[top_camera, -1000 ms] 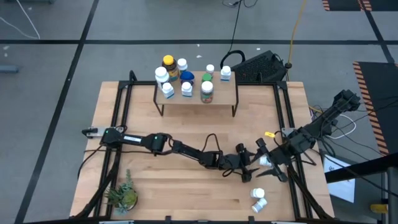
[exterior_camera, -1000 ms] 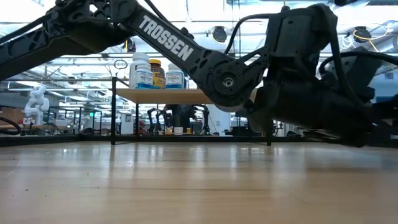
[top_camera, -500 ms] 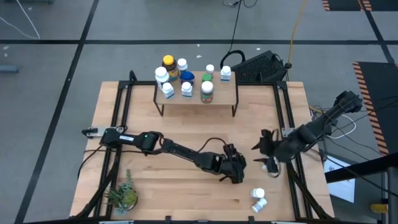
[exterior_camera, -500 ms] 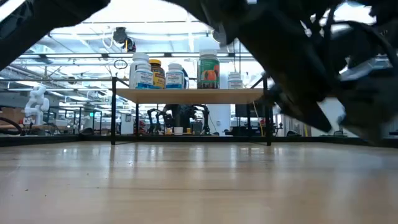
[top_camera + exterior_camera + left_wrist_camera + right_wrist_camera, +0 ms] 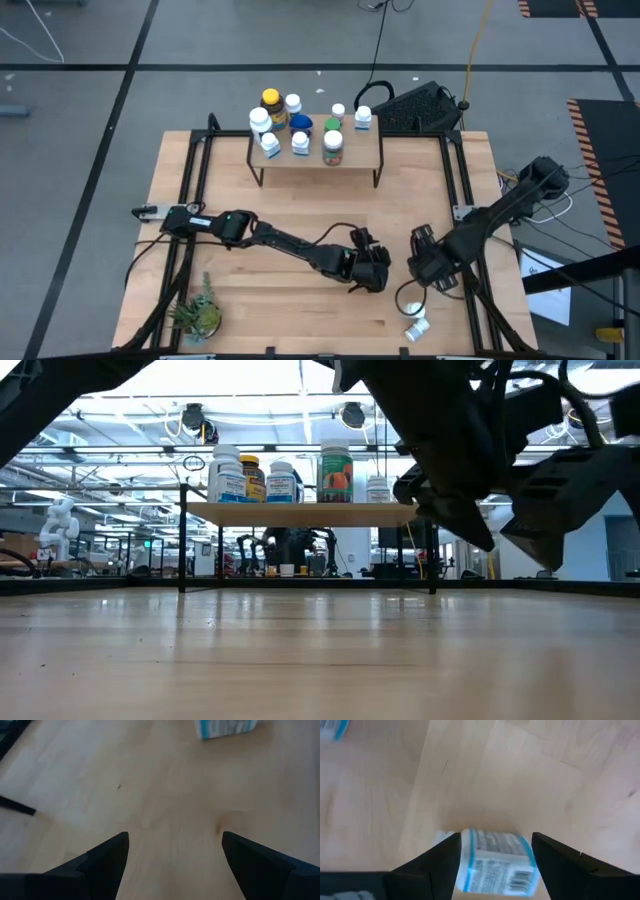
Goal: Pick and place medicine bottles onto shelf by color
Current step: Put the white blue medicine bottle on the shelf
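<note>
- Your right gripper [image 5: 492,862] hangs low over the near right part of the desk [image 5: 300,215], and its jaws are part open over a white bottle with a blue label [image 5: 496,862], which lies sideways between the two dark fingers [image 5: 431,865].
- In the high view that right gripper [image 5: 428,268] sits just inside the desk's right edge, with the arm running back toward the far right.
- Your left gripper [image 5: 173,851] has its jaws spread wide and holds nothing; bare wood shows between them.
- Ahead of the left jaws a white, blue-labelled bottle [image 5: 226,727] lies on the wood, well apart from the fingertips and partly cut off by the frame.
- From above, the left gripper [image 5: 372,270] is near the middle of the desk's near half, just beside the right gripper, the arm stretched across from the left side.
- Two more white bottles [image 5: 415,320] lie close together on the desk near its near right corner, just in front of the right gripper.
- The shelf [image 5: 360,150] stands at the far edge of the desk, and you can see a cluster of bottles upright on it: an amber bottle with a yellow cap [image 5: 271,105], a blue bottle [image 5: 301,125], a green-capped bottle [image 5: 333,143] and several white ones.
- In the low view those bottles stand in a row on the shelf board [image 5: 300,512], behind the dark arms.
- A small potted plant [image 5: 198,314] sits at the near left corner of the desk.
</note>
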Motion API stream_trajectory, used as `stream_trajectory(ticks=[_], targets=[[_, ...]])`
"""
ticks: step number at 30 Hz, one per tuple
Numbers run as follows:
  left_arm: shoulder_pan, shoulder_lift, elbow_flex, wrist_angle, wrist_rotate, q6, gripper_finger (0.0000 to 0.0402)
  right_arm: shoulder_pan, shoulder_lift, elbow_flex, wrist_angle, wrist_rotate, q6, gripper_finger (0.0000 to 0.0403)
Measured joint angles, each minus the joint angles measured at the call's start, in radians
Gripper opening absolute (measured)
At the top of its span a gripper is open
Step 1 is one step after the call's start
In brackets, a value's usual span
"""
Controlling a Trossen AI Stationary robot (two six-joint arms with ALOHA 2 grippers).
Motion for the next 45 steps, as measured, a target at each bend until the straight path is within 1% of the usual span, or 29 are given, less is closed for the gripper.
stream_trajectory(ticks=[6, 9, 10, 11, 12, 14, 16, 18, 20, 21, 23, 27, 34, 36, 39, 43, 45], targets=[[-0.001, 0.0, 0.0, -0.032, -0.001, -0.032, 0.0323, 0.004, 0.06, 0.176, -0.19, 0.002, -0.209, 0.0235], [-0.005, 0.0, 0.0, -0.043, -0.001, -0.048, 0.0323, 0.026, 0.065, 0.202, -0.266, 0.003, -0.298, 0.0235], [-0.005, 0.0, 0.0, -0.051, -0.001, -0.058, 0.0323, 0.033, 0.066, 0.196, -0.272, 0.019, -0.293, 0.0235], [-0.005, 0.0, 0.0, -0.06, -0.001, -0.068, 0.0323, 0.038, 0.066, 0.184, -0.269, 0.055, -0.243, 0.0235], [-0.005, 0.0, 0.0, -0.069, -0.001, -0.079, 0.0323, 0.041, 0.067, 0.173, -0.265, 0.085, -0.158, 0.0235], [-0.006, 0.0, 0.0, -0.084, -0.001, -0.102, 0.0323, 0.033, 0.067, 0.149, -0.272, 0.104, 0.051, 0.0235], [-0.008, 0.0, 0.0, -0.092, -0.001, -0.12, 0.0323, 0.024, 0.067, 0.135, -0.292, 0.081, 0.236, 0.0235], [-0.01, 0.0, 0.0, -0.095, -0.001, -0.129, 0.0323, 0.019, 0.066, 0.129, -0.314, 0.043, 0.386, 0.0235], [-0.011, 0.0, 0.0, -0.095, 0.003, -0.133, 0.0323, 0.019, 0.066, 0.121, -0.318, 0.009, 0.499, 0.0235], [-0.011, 0.0, 0.0, -0.095, 0.007, -0.135, 0.0323, 0.019, 0.066, 0.118, -0.311, -0.004, 0.531, 0.0235], [-0.012, 0.0, 0.0, -0.094, 0.009, -0.152, 0.0324, 0.019, 0.065, 0.11, -0.278, -0.023, 0.572, 0.0235], [-0.018, 0.0, 0.0, -0.092, 0.01, -0.16, 0.0324, 0.019, 0.065, 0.068, -0.192, -0.028, 0.618, 0.0235], [-0.041, 0.0, 0.0, -0.092, 0.011, -0.159, 0.0324, 0.019, 0.066, -0.105, 0.0, -0.032, 0.635, 0.0235], [-0.051, 0.0, 0.0, -0.092, 0.012, -0.159, 0.0324, 0.019, 0.066, -0.149, 0.05, -0.058, 0.631, 0.0233], [-0.063, 0.0, 0.0, -0.093, 0.012, -0.157, 0.0324, 0.036, 0.062, -0.174, 0.107, -0.091, 0.619, 0.0212], [-0.073, -0.014, -0.002, -0.119, 0.014, -0.156, 0.0324, 0.085, 0.065, -0.16, 0.114, -0.064, 0.564, 0.0156], [-0.074, -0.035, -0.002, -0.126, 0.016, -0.162, 0.0324, 0.109, 0.067, -0.14, 0.113, -0.054, 0.516, 0.0149]])
